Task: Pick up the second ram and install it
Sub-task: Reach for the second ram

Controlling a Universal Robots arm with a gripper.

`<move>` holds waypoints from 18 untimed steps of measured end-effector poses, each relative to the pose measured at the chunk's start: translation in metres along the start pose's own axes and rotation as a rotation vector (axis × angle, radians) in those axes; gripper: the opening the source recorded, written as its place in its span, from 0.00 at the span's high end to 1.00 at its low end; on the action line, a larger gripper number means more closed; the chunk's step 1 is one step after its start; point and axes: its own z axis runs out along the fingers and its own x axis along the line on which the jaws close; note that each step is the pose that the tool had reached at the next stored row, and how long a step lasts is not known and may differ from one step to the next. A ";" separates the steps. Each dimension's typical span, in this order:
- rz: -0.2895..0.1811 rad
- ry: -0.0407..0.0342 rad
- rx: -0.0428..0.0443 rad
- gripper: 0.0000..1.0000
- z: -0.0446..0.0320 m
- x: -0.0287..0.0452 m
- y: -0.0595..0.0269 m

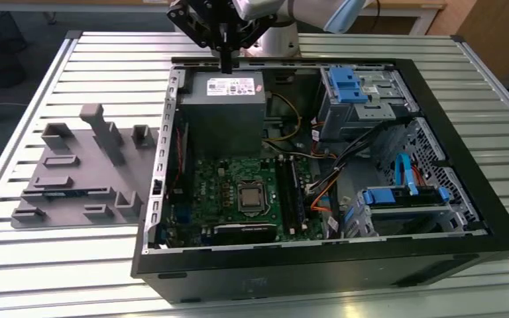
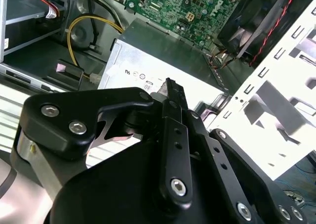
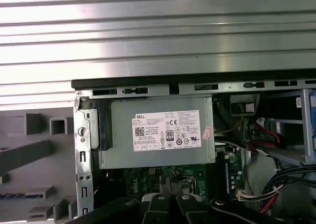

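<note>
The claw (image 1: 226, 65) hung over the far rim of the open computer case (image 1: 325, 265), just above the grey power supply (image 1: 223, 99), with its fingers pressed together and nothing between them. The second ram (image 1: 64, 193) appeared to lie flat in a long groove of the grey tray (image 1: 69, 175) on the desk (image 1: 60, 265), at the exterior view's left and well apart from the claw, so the pick-up looked not yet begun. The stick sat low between the tray's upright blocks, so a claw coming down off-line could probably strike a block or pinch only one edge, and the stick might tilt or slip. Carried crooked, it could likely jam against the black slots on the green motherboard (image 1: 236, 192) or snag the loose cables beside them.
</note>
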 end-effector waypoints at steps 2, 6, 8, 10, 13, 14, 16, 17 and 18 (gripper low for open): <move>0.000 0.0000 -0.0001 0.89 0.0000 0.0008 0.0000; 0.000 0.0000 0.0000 0.89 0.0000 0.0022 -0.0001; 0.000 0.0000 -0.0001 0.89 0.0000 0.0030 -0.0002; 0.000 0.0000 0.0000 0.89 0.0000 0.0037 -0.0003; 0.000 0.0000 0.0000 0.89 0.0000 0.0047 -0.0003; 0.000 0.0000 0.0000 0.89 0.0000 0.0050 -0.0004; 0.000 0.0000 0.0000 0.89 0.0000 0.0056 -0.0004; 0.000 0.0000 0.0000 0.89 0.0000 0.0058 -0.0004; 0.000 0.0000 -0.0001 0.89 0.0000 0.0061 -0.0004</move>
